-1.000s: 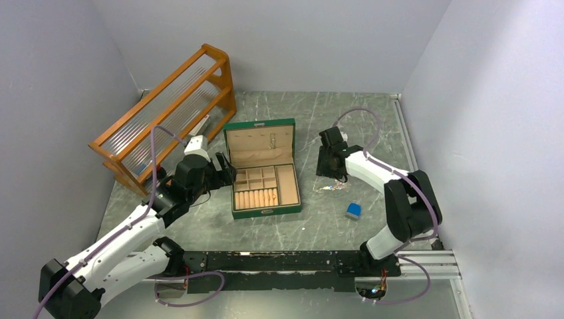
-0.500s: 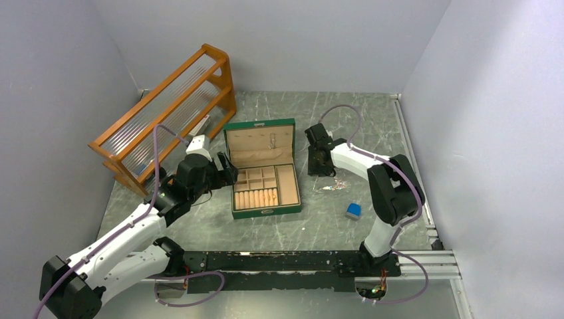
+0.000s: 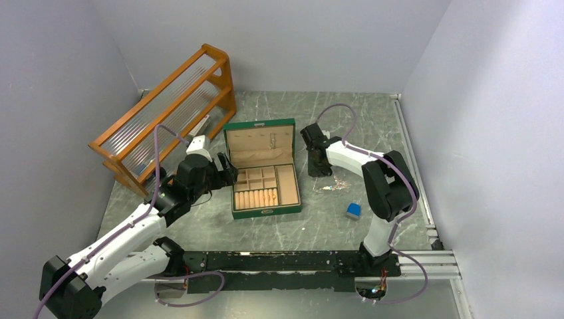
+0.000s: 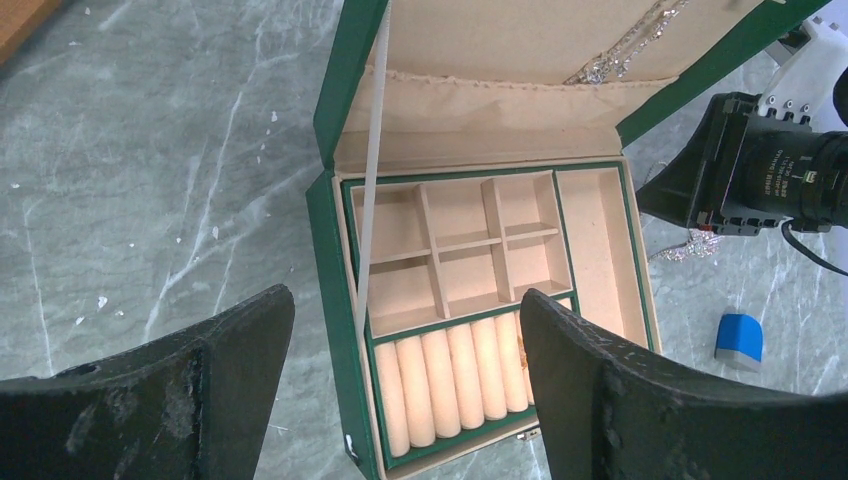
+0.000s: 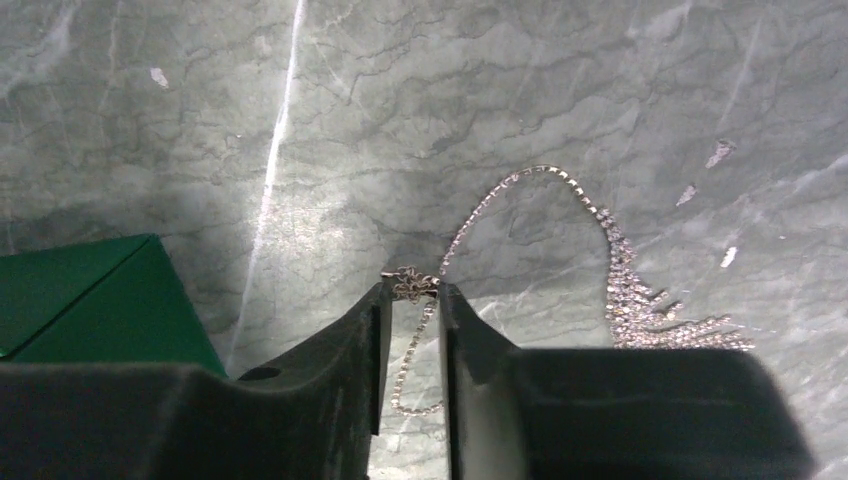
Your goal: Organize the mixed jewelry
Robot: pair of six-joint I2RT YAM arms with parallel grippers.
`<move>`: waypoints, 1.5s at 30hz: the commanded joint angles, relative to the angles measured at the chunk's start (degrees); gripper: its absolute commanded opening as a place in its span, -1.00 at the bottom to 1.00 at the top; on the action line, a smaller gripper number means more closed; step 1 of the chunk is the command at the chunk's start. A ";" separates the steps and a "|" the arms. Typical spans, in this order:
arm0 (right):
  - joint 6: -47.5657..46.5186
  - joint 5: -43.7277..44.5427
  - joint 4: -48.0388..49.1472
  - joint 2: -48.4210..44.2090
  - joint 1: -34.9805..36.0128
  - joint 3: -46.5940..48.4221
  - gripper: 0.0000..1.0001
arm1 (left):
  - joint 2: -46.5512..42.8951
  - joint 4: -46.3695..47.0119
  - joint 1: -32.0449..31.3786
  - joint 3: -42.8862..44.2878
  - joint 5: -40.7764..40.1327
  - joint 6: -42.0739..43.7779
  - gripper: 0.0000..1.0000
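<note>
Since the earlier frame the right arm had moved slightly down and toward the green box (image 3: 266, 212), and its claw (image 3: 319, 167) had drawn in from wider to narrow; the left arm had not shifted. From the right wrist, that claw (image 5: 412, 300) stood with only a slim gap, the clasp of the necklace (image 5: 620, 270) sitting right between its tips. Whether the clasp was truly pinched could not be told. The rest of the necklace, a sparkling chain with a fringe, lay flat on the bench, between the box's right wall and the bench's right edge (image 3: 334, 185). The left claw (image 4: 405, 330) was spread wide and held nothing, poised just beside the box's left wall (image 3: 226, 174). The box stood open at mid-bench, lid upright, and a glittering chain (image 4: 620, 60) lay against the lid lining. A blue block (image 3: 353, 211) sat apart from the necklace, toward the near right corner. A wooden rack (image 3: 166, 113) filled the far left corner, with bare bench between it and the box. White print on the right wrist's lens barrel (image 4: 780, 165) was too small to read.
</note>
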 commanded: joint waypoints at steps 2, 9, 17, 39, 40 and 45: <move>-0.43 -0.96 0.08 2.91 0.05 -0.53 -0.64 | -0.55 1.04 0.48 -0.06 0.66 1.03 0.75; 1.44 0.36 2.47 0.60 -0.04 -2.34 -1.00 | -0.68 4.10 0.41 0.39 7.20 3.29 0.72; 5.12 0.74 8.41 -8.42 -0.13 -7.76 -1.00 | 3.77 8.05 0.27 2.64 16.29 5.41 0.60; 1.03 -6.43 10.81 -27.31 -0.65 -11.71 -1.00 | 17.30 23.89 -4.60 7.59 22.72 0.85 0.45; 0.77 -6.61 10.34 -28.15 -0.66 -11.45 -1.00 | 17.89 24.33 -4.72 7.82 22.79 0.96 0.45; 0.77 -7.18 7.90 -31.55 -0.64 -9.74 -1.00 | 20.90 25.58 -5.30 9.48 22.68 1.19 0.42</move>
